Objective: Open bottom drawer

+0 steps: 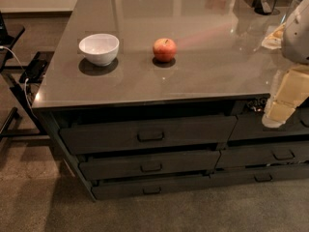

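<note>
The bottom drawer (120, 189) is the lowest, thinnest dark-grey front in the left stack, with a small loop handle (151, 190) at its centre. Its front sits about flush with the cabinet and no inside shows. Above it are the middle drawer (149, 164) and the taller top drawer (149, 135). My gripper (276, 112) hangs on the cream arm at the right edge, in front of the right stack's top drawer. It is well above and to the right of the bottom drawer's handle and touches no handle.
A white bowl (99, 48) and a red apple (164, 49) stand on the glossy grey countertop (203, 66). The right stack of drawers (275, 153) adjoins. A black stand with cables (29, 76) is at the left. Concrete floor (145, 216) lies in front.
</note>
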`<state>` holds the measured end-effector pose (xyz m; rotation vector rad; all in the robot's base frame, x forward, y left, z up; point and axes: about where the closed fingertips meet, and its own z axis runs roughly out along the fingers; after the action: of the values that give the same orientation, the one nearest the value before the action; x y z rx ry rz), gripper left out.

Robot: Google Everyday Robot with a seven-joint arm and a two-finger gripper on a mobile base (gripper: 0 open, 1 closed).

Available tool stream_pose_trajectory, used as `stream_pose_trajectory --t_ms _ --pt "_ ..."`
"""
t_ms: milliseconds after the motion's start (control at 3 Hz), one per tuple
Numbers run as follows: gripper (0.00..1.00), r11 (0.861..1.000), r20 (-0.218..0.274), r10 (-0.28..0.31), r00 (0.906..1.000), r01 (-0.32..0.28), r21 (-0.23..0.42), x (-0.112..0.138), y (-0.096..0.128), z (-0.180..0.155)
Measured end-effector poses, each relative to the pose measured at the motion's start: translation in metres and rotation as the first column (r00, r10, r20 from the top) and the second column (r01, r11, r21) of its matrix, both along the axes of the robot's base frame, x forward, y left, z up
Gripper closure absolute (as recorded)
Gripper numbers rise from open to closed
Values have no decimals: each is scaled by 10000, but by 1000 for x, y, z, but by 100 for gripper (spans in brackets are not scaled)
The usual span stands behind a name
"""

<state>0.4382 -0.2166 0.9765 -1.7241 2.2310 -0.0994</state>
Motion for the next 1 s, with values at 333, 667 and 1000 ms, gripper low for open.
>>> stream_pose_trajectory --t_ms 333,667,1000 --pt "0 10000 20 2 10000 -2 2 0 0 0" --pt "0 9999 -15 9 10000 -9 116 -4 -1 -21" --pt "0 9986 -426 399 9983 -384 363 -9 -3 -68"
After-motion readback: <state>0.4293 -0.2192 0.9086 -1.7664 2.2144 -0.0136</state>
